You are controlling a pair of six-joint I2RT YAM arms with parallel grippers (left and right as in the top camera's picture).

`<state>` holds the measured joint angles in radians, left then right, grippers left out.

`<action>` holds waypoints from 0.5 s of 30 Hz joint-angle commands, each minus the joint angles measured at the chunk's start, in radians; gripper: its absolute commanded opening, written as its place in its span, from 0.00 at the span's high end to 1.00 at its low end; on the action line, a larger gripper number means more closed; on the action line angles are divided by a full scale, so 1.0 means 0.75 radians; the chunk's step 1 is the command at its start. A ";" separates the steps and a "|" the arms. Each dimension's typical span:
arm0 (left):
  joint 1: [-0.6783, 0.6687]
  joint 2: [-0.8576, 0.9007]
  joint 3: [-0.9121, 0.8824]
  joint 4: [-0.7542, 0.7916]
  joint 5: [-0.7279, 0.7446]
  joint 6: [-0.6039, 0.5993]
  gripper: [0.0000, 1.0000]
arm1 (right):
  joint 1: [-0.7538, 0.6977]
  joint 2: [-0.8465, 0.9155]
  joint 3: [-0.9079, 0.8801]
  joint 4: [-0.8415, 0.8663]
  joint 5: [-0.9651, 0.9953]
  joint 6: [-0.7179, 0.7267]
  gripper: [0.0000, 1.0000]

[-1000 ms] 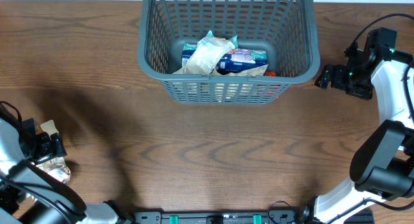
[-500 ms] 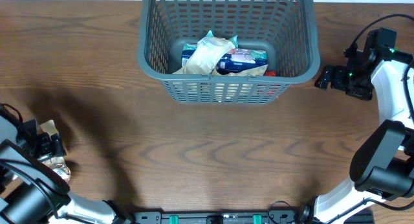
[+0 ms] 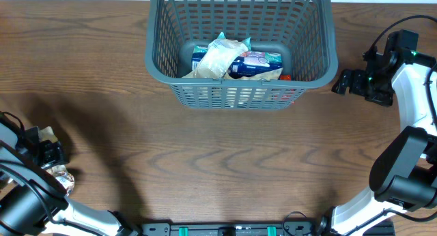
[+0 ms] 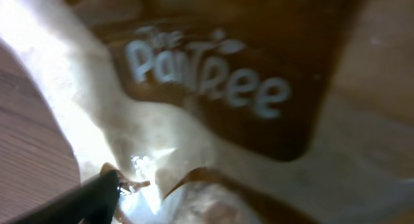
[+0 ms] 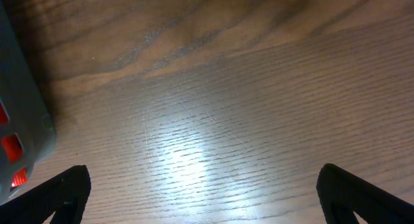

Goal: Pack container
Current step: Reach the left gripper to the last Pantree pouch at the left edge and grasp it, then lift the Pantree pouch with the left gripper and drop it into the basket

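The grey-blue container (image 3: 240,93) stands at the back centre of the table and holds several snack packets, a pale one (image 3: 220,55) lying over a blue one (image 3: 258,60). My left gripper (image 3: 42,154) is at the far left edge, low over a tan snack packet (image 3: 49,134). In the left wrist view a brown "Pantree" packet (image 4: 259,68) fills the frame. One finger (image 4: 90,201) shows beside it; the other is hidden. My right gripper (image 3: 341,81) is open and empty over bare wood (image 5: 207,191), just right of the container's corner (image 5: 19,94).
The tan packet's crumpled end (image 3: 63,181) lies at the left edge, just in front of the left gripper. The table's back edge runs behind the container. The arm bases stand at the front corners.
My left gripper has shifted a little left and lower onto the tan packet, covering more of it. The right arm and the container have not moved.
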<state>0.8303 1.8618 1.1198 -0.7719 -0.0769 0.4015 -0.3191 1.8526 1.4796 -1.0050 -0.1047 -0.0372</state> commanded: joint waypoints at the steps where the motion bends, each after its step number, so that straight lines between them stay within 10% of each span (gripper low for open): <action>1: 0.006 0.054 -0.005 0.015 0.036 -0.028 0.37 | 0.011 -0.002 -0.002 -0.002 -0.010 -0.017 0.01; 9: 0.006 0.054 -0.005 0.004 0.128 -0.030 0.94 | 0.011 -0.002 -0.002 -0.007 -0.010 -0.017 0.01; 15: 0.006 0.053 -0.004 -0.011 0.218 -0.030 0.94 | 0.011 -0.002 -0.002 -0.018 -0.010 -0.017 0.01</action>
<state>0.8318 1.8652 1.1294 -0.7803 -0.0097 0.3859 -0.3191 1.8526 1.4796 -1.0157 -0.1043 -0.0372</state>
